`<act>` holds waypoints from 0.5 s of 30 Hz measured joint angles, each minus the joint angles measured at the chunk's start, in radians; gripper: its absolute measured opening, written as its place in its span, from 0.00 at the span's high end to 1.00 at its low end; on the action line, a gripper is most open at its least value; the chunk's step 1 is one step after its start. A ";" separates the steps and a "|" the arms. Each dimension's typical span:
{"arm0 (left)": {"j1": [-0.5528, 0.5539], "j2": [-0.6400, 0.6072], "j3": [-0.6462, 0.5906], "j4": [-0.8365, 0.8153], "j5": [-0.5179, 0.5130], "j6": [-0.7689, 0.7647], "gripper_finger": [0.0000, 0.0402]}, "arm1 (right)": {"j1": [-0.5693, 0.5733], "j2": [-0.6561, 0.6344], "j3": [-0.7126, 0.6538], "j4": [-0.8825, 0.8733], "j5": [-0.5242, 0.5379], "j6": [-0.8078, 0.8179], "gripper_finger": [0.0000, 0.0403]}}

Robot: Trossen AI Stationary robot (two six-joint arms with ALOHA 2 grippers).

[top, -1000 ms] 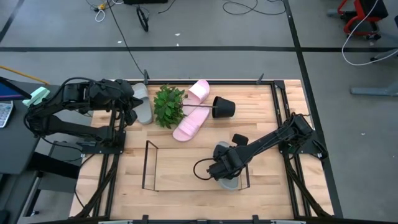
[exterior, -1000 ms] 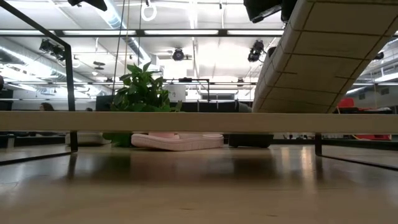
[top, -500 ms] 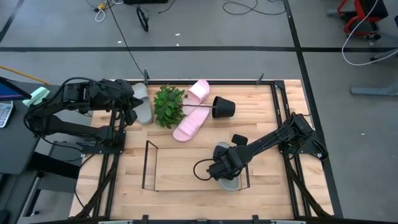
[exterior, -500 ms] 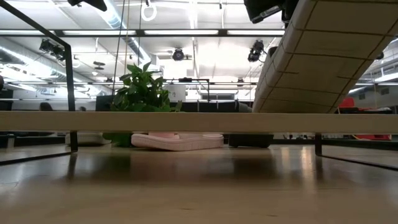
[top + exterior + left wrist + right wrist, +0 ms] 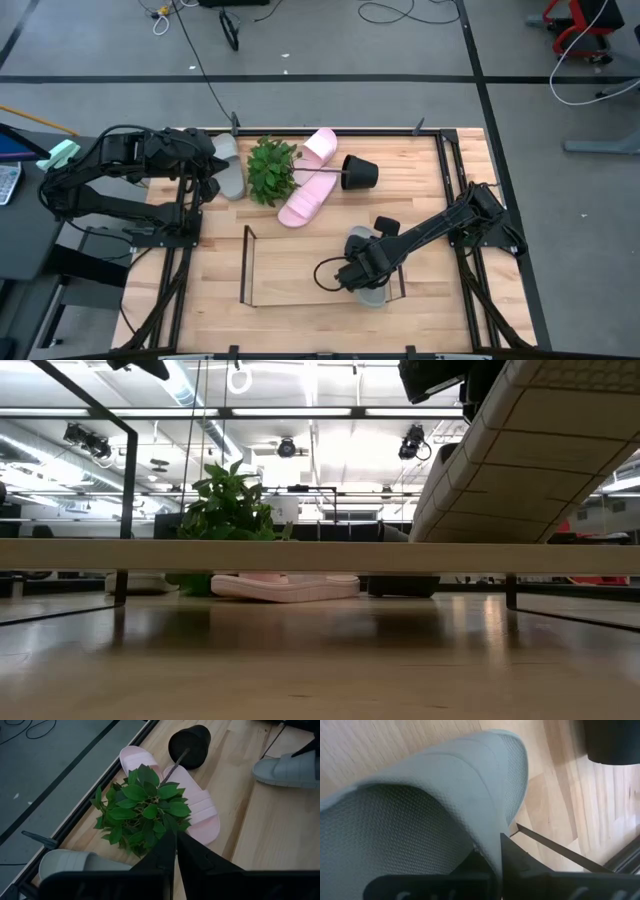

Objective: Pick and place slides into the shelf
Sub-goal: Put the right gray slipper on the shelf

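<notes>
Grey-green slide (image 5: 420, 810) pinched in right claw (image 5: 496, 851); over shelf (image 5: 246, 268)

Two dark jointed arms (image 5: 110, 175), looped black cables, pale-green clip.

Four slide sandals are on or above the tabletop (image 5: 290, 260): two pink slides (image 5: 321, 146) (image 5: 303, 203) and two grey-green slides (image 5: 228, 172) (image 5: 366, 292). There is one black wire shelf (image 5: 245, 268) and one green plant (image 5: 271, 169) with one black pot (image 5: 360, 172). Two robot arms reach over it.
</notes>
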 joint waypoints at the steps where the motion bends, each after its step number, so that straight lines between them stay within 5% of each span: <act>1: 0.000 0.000 0.000 0.000 0.000 0.000 0.93 | 0.000 0.000 0.000 0.011 -0.002 -0.001 0.97; 15: 0.000 0.000 0.000 0.000 0.000 -0.001 0.94 | -0.001 0.002 -0.001 0.130 -0.134 -0.111 0.79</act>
